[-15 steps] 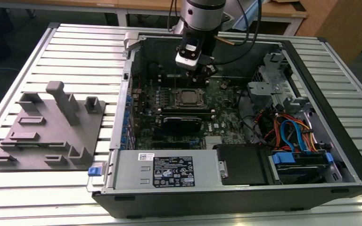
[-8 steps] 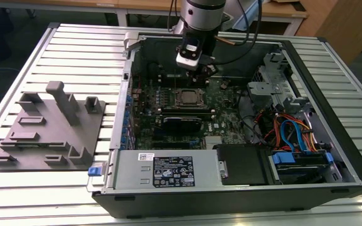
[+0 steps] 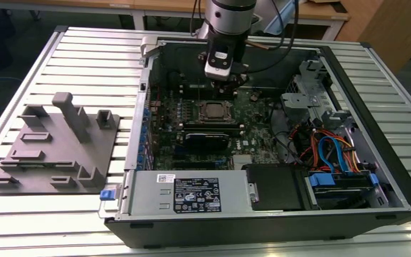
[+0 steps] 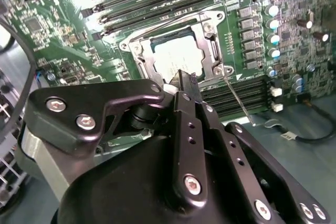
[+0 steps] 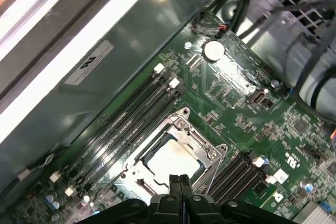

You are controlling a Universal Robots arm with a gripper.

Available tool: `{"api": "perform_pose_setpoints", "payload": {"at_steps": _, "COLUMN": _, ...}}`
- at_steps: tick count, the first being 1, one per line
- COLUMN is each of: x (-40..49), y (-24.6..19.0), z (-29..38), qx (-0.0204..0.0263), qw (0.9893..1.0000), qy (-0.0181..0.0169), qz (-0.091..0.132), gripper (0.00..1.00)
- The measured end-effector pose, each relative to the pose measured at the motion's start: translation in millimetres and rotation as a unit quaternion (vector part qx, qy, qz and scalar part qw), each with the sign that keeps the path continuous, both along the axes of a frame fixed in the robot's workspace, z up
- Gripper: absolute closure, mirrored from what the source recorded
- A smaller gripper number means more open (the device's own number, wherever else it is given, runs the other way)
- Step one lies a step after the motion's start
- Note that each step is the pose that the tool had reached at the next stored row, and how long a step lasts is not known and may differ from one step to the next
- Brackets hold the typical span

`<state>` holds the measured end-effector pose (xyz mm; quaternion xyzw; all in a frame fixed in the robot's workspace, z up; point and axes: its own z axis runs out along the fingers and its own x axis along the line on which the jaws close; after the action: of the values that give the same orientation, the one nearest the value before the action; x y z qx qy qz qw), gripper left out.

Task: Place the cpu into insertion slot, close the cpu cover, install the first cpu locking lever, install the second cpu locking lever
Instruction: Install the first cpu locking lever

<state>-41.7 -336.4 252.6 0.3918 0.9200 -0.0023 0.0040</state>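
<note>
The cpu point(image 3: 213, 111) point(image 4: 176, 56) point(image 5: 173, 162) lies flat in its socket on the green motherboard, pale metal face up. The cpu cover point(image 4: 216, 51) point(image 5: 184, 128) lies down around it as a grey frame. A thin metal locking lever point(image 4: 239, 100) sticks out from the socket's corner, away from the frame. My gripper point(image 3: 225, 81) point(image 4: 187, 80) point(image 5: 178, 182) hangs just above the socket's edge, its black fingers pressed together with nothing between them.
The open computer case point(image 3: 398, 176) walls in the board. Memory slots point(image 5: 126, 124) run beside the socket, and a long black block point(image 3: 205, 140) lies in front of it. Cables point(image 3: 327, 152) and a power supply point(image 3: 191, 195) fill the near side. A grey fixture plate point(image 3: 48, 150) lies at the exterior view's left.
</note>
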Motion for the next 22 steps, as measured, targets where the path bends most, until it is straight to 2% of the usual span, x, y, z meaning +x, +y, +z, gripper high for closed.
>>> {"api": "perform_pose_setpoints", "payload": {"at_steps": 3, "x": 0.0, "y": 0.0, "z": 0.0, "qx": 0.0000, "qw": 0.9996, "qy": 0.0000, "qz": 0.027, "gripper": 0.90}}
{"api": "perform_pose_setpoints", "payload": {"at_steps": 7, "x": 0.0, "y": 0.0, "z": 0.0, "qx": 0.0000, "qw": 0.9980, "qy": 0.0000, "qz": 0.063, "gripper": 0.90}}
{"api": "perform_pose_setpoints", "payload": {"at_steps": 12, "x": 0.0, "y": 0.0, "z": -0.1, "qx": 0.0000, "qw": 0.9943, "qy": 0.0000, "qz": 0.107, "gripper": 0.90}}
{"api": "perform_pose_setpoints", "payload": {"at_steps": 15, "x": 0.0, "y": 0.0, "z": -0.1, "qx": 0.0000, "qw": 0.9921, "qy": 0.0000, "qz": 0.126, "gripper": 0.90}}
{"api": "perform_pose_setpoints", "payload": {"at_steps": 17, "x": 0.0, "y": 0.0, "z": -0.1, "qx": 0.0000, "qw": 0.9916, "qy": 0.0000, "qz": 0.129, "gripper": 0.90}}
{"api": "perform_pose_setpoints", "payload": {"at_steps": 22, "x": 0.0, "y": 0.0, "z": -0.1, "qx": 0.0000, "qw": 0.9916, "qy": 0.0000, "qz": 0.129, "gripper": 0.90}}
